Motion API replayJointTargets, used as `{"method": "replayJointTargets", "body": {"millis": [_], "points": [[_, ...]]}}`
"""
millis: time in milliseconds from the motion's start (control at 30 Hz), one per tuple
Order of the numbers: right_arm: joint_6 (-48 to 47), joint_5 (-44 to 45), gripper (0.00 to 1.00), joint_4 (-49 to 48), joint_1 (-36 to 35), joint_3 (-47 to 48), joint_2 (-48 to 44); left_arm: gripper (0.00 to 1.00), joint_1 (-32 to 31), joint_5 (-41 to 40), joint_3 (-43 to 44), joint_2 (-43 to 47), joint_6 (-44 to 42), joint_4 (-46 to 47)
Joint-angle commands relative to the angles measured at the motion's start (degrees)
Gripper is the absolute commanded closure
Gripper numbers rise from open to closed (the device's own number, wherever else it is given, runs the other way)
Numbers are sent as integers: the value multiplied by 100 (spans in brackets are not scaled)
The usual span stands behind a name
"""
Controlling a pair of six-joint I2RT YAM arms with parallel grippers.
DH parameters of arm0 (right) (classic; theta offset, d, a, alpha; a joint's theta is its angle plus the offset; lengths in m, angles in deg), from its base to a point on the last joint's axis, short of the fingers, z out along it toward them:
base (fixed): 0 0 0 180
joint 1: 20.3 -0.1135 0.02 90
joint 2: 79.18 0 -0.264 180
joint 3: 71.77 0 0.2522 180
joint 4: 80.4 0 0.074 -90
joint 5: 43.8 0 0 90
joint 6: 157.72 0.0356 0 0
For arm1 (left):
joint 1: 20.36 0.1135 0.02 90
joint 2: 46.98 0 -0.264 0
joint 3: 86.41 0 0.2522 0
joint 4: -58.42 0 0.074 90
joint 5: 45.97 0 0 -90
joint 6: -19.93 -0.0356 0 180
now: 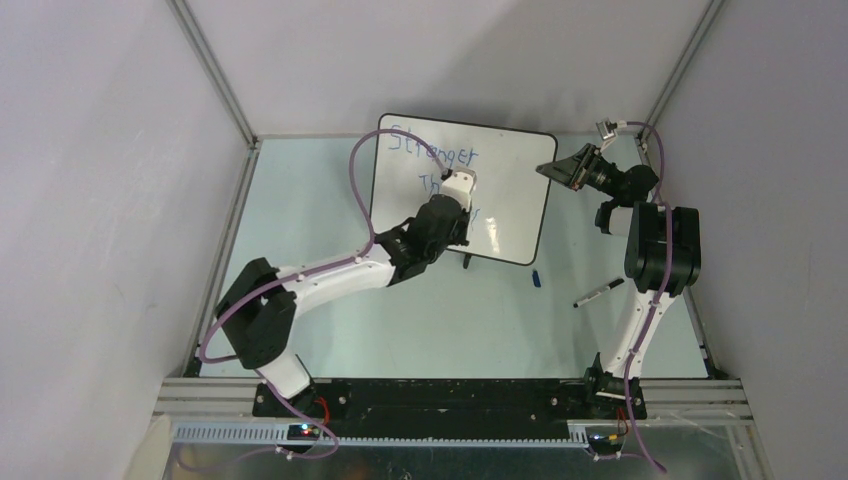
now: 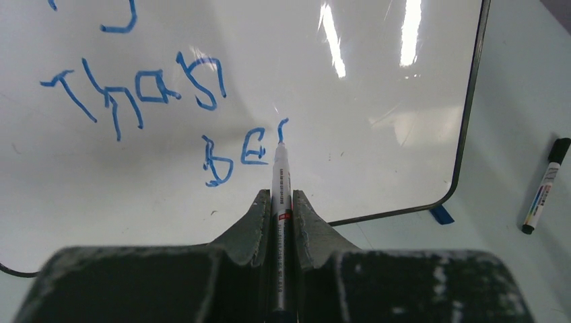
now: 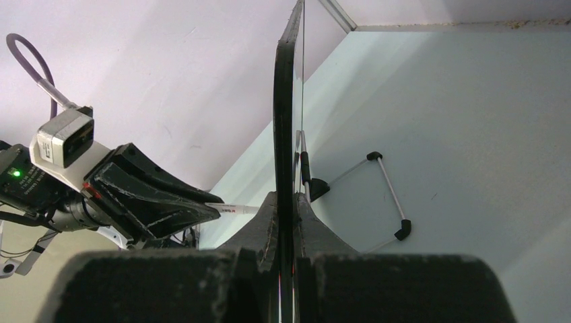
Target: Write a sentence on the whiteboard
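Glossy white whiteboard point(image 2: 377, 81) is touched straight ahead of the left claw point(image 2: 281, 200) by the slim white marker point(image 2: 281, 168) clenched lengthwise in it.

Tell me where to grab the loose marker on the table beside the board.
Take the marker at mid-barrel from straight above, jaws across its width. It lies flat on the table, clear of the board, so the top is open, and its barrel is slim and straight.

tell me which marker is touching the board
The marker clamped in the left gripper, tip on the whiteboard; the other marker lies capped on the table beside the board.
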Motion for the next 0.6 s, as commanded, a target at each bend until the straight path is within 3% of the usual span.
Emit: {"method": "replayJointTargets", "body": {"millis": [0,567], "points": [[323,54,100,-254,-11,58,-398,100,39,-309,336,-16,-191,-47],[326,54,100,-261,-4,53,-391,100,50,-321,424,-236,-213,-111]]}}
